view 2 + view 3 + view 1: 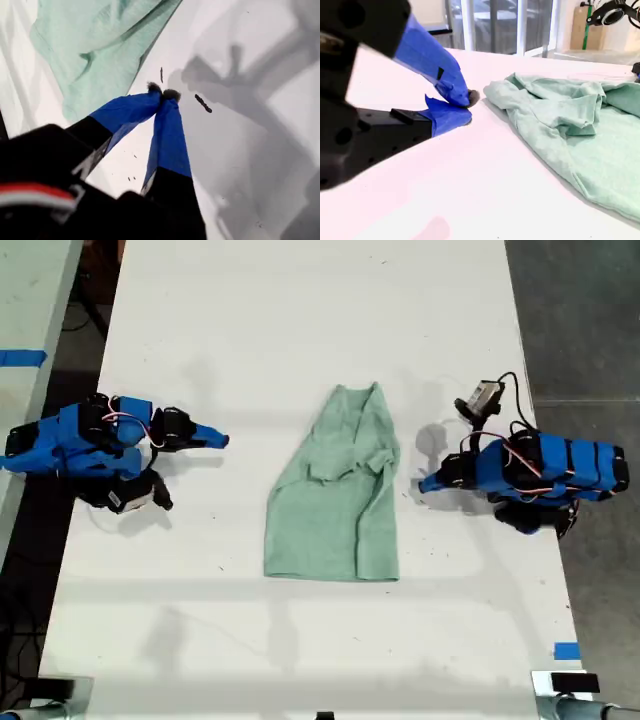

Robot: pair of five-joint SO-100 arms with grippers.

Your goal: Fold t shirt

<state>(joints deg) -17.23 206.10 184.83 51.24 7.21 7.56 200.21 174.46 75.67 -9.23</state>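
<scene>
Currently, the wrinkled pale mint-green cloth t shirt (335,495) lies partly folded on the white table (300,320); my first gripper (163,93) and my second gripper (468,107) sit closed and empty beside it.

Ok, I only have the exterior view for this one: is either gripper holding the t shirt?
Observer: No. The first wrist view shows my first gripper with its jaws shut on nothing, tips over bare table beside the t shirt.
Operator: And the other one?
Observer: My second gripper is shut and empty too, just short of the t shirt's edge.
Operator: Anything beyond the table?
Observer: The second wrist view shows windows behind it.
</scene>
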